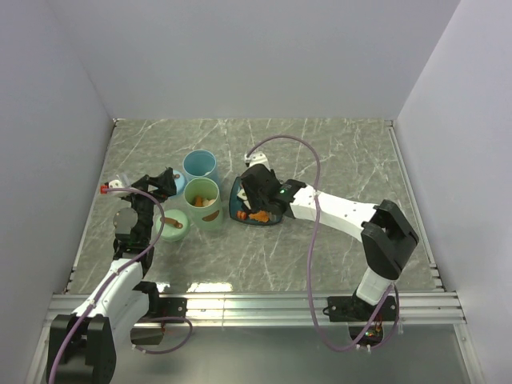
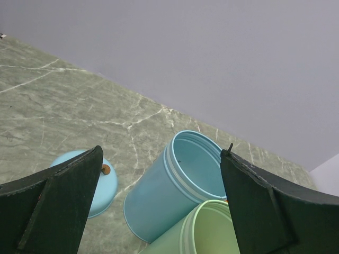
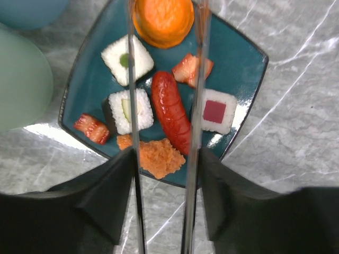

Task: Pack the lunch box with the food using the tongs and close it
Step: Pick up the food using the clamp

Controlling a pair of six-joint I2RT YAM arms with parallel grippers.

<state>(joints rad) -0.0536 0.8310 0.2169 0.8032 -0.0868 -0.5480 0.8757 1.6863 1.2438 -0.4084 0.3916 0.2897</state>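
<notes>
The tongs [image 3: 133, 106] sit pinched between the two fingers of the right tool [image 3: 165, 161], which presses on both silver arms. The arms run forward side by side with a gap between them, out over the teal plate [image 3: 238, 58].

From the right wrist view a red sausage [image 3: 170, 111] lies in the gap between the arms. An orange round piece [image 3: 163, 21] sits at the far end of the plate, and an orange crumbly chunk [image 3: 159, 157] at the near edge. Two rice rolls with green centres [image 3: 127, 58] lie left of the sausage, and one with a red centre [image 3: 216, 111] lies to its right. Small red pieces [image 3: 92, 128] lie near the plate's left edge and beside the right arm.

The plate rests on the marbled worktop [image 1: 336, 152], just right of a green tub [image 1: 202, 200] with something orange-brown inside. A blue tub [image 2: 180, 185] stands just behind the green one, and a blue lid [image 2: 100, 185] lies flat to their left.

The left tool [image 2: 161, 152] is spread wide with nothing between its fingers, facing the two tubs from the left.
</notes>
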